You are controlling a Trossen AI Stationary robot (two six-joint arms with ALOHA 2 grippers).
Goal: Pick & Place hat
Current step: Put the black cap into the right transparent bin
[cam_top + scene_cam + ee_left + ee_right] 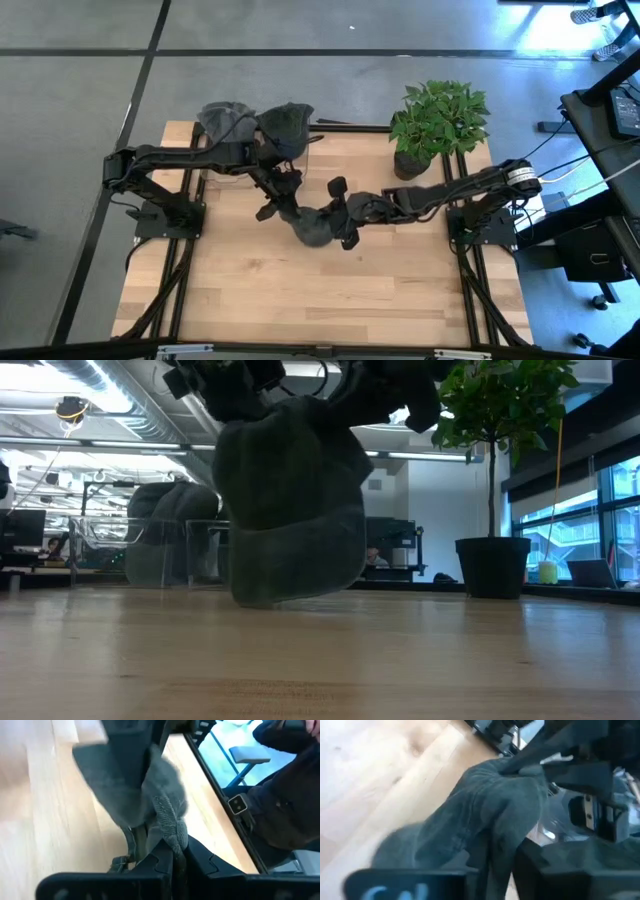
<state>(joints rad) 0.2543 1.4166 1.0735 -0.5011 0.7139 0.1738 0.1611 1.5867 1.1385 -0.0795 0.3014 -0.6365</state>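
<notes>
Grey woven fabric: the baseball cap hangs near the table's centre, held up between both arms with its lower edge close to or brushing the wooden table (pixel 260 300); in the low view it hangs with its visor down. It appears light, with a soft crown and a stiff visor, so the crown will fold and sag wherever it is unsupported. It is not fragile, and the cloth should give the fingers good friction.

The left gripper (pixel 172 857) is clenched on the back edge, near the strap, pinching a fold of fabric. The right gripper (pixel 492 862) is opening on a gather of cloth on the opposite side. The back edge is judged the better hold, being thicker and doubled.

Two clear bins (pixel 250 135) holding other dark hats stand at about 11 o'clock from the held hat, at the table's far edge. A potted plant (pixel 435 125) stands at 2 o'clock, well apart. Open board lies from 4 to 8 o'clock. The arms are close together, so fouling each other is the main risk.
</notes>
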